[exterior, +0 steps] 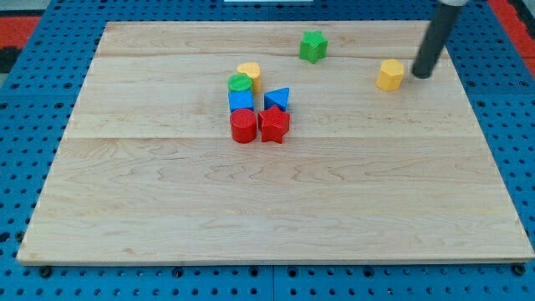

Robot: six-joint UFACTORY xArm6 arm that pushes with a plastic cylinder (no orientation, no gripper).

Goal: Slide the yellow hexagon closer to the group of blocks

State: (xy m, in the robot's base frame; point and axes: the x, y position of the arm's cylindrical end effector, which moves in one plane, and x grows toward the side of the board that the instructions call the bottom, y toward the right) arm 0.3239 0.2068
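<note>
The yellow hexagon (389, 74) lies alone on the wooden board near the view's upper right. My tip (419, 74) rests just to its right, a small gap apart. The group of blocks sits left of the board's middle: a yellow heart (249, 73), a green cylinder (240, 83), a blue cube (241, 101), a blue triangle (278, 99), a red cylinder (243, 126) and a red star (274, 124). The group is far to the left of the hexagon and a little lower.
A green star (313, 46) stands apart near the view's top, between the group and the hexagon. The wooden board (276, 209) lies on a blue perforated base (25, 167).
</note>
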